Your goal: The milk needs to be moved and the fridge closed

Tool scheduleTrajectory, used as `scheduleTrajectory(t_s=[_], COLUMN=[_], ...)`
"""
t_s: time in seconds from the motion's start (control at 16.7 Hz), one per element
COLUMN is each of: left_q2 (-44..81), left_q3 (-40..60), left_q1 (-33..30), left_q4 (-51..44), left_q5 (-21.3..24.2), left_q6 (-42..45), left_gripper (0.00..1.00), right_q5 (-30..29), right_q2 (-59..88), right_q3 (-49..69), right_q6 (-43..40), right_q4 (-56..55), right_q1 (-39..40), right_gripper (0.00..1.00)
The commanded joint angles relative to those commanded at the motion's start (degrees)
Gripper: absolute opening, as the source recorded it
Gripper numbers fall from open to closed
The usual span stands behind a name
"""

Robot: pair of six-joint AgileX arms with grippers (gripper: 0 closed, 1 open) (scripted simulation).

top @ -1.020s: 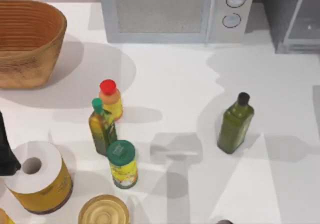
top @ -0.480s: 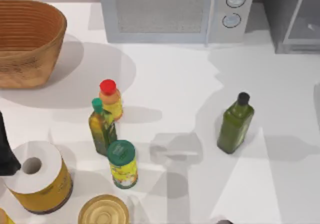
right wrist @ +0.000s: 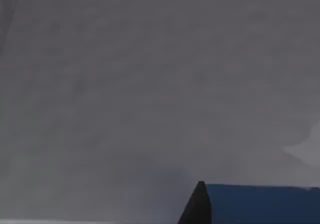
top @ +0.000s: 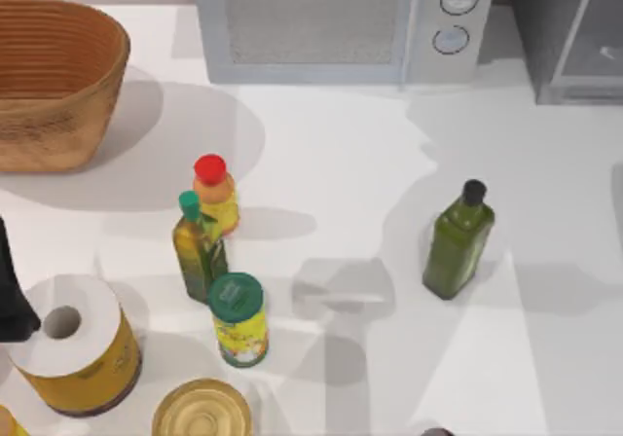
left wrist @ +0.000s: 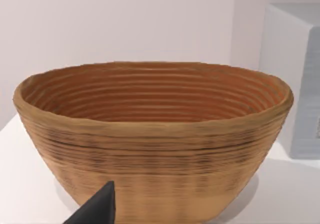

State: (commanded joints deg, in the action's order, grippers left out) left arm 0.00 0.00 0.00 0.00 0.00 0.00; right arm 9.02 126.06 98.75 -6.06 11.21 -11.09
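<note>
Milk, blue top cut off beside right claw fingertip.

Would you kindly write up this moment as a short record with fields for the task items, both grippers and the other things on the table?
milk: blue top close beside the right gripper's dark fingertip, against a grey surface
fridge: grey cabinet at the table's back right, door ajar
left arm: dark part at the left edge, by the paper roll; wrist camera faces the wicker basket
table items: microwave, dark green bottle, red-capped bottle, green-capped bottle, green-lidded can
</note>
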Motion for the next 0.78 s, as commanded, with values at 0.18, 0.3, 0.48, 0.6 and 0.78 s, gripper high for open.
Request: scheduleTrajectory(t_s=[0.18, 0.3, 0.48, 0.6, 0.78], left_q2=[0.0, 0.0, 0.0, 0.0, 0.0], left_q3=[0.0, 0.0, 0.0, 0.0, 0.0], left_q1=[0.0, 0.0, 0.0, 0.0, 0.0], left_q4=[0.0, 0.0, 0.0, 0.0, 0.0], left_q5=[0.0, 0.0, 0.0, 0.0, 0.0], left_q6=[0.0, 0.0, 0.0, 0.0, 0.0], left_gripper=[1.00, 1.00, 1.00, 1.00, 1.00], right_q5=[0.0, 0.0, 0.0, 0.0, 0.0], right_q2=[0.0, 0.0, 0.0, 0.0, 0.0], right_q3=[0.0, 0.0, 0.0, 0.0, 0.0], right_q6=[0.0, 0.0, 0.0, 0.0, 0.0], right_q4=[0.0, 0.0, 0.0, 0.0, 0.0], right_q1=[0.0, 0.0, 0.0, 0.0, 0.0], right_gripper=[0.45, 0.60, 0.83, 0.98, 1.00])
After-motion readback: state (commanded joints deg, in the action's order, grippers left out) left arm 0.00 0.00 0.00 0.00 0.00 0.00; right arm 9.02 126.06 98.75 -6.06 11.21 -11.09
